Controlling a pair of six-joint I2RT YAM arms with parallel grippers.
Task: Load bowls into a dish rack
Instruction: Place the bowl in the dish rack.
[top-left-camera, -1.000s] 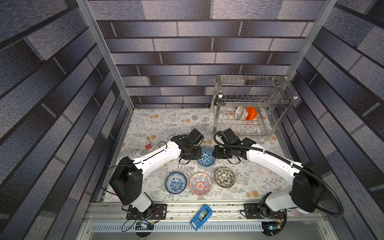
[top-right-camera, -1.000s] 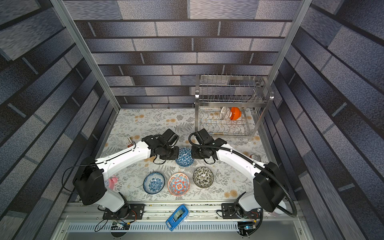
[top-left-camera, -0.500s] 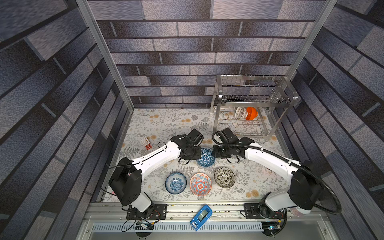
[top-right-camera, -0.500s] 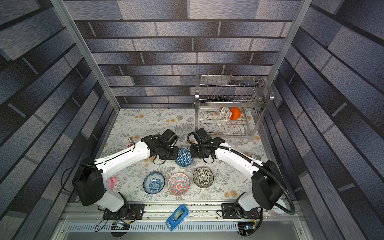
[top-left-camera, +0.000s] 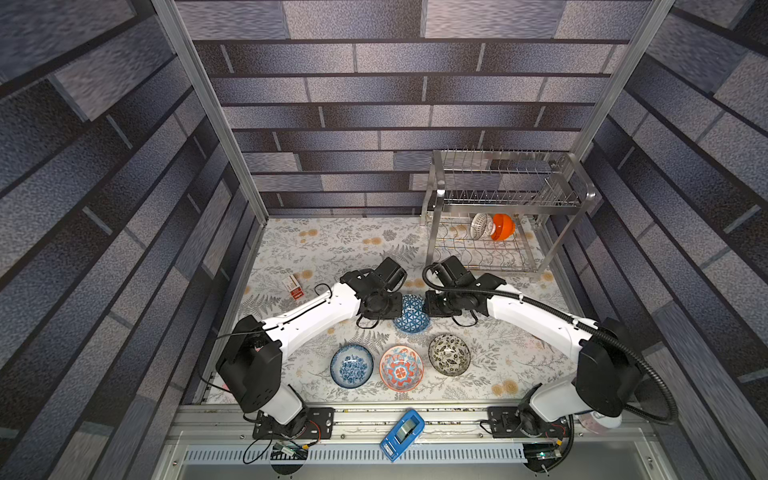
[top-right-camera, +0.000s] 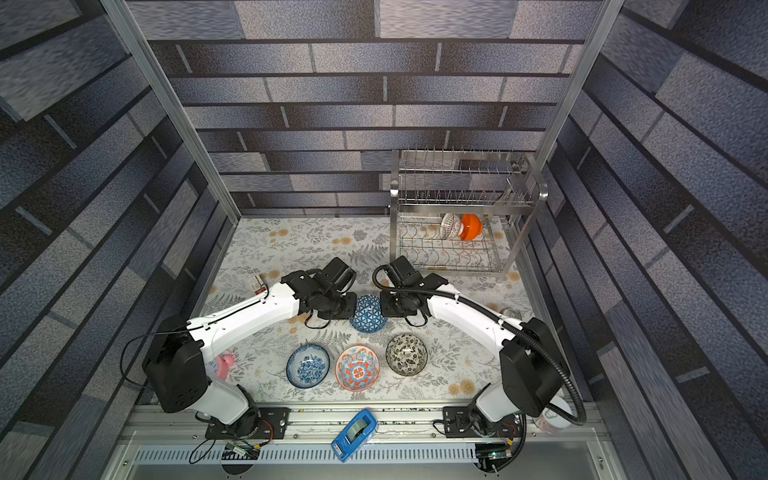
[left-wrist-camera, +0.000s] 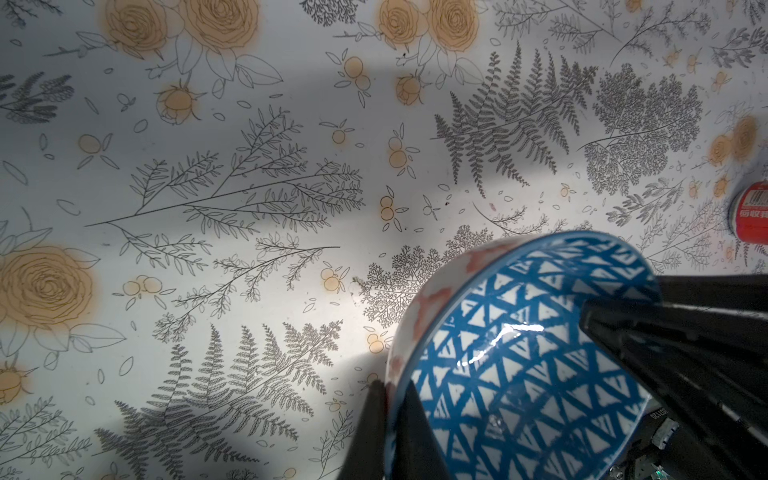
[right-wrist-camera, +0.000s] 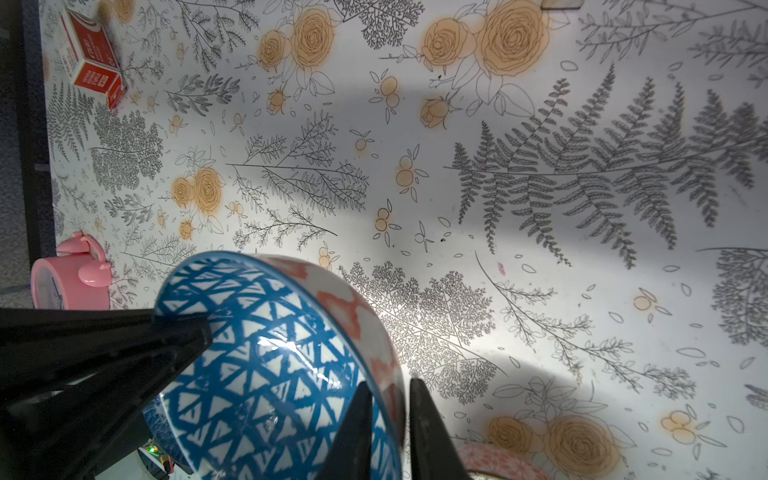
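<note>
While pinching rim of blue triangle bowl (top-left-camera: 411, 316) with left gripper (left-wrist-camera: 392, 386) and closing right gripper (right-wrist-camera: 390, 384) on it, have racked two in dish rack (top-left-camera: 438, 195), leaving three.

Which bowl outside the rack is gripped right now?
The blue triangle-patterned bowl: left gripper pinches its rim and right gripper is closing on it; the three bowls in a row lie untouched.

White lettering is printed on the red box (right-wrist-camera: 93, 62), but it is too small and skewed to be read. White characters and a barcode are carried by a red container (left-wrist-camera: 750, 212); they cannot be made out.
</note>
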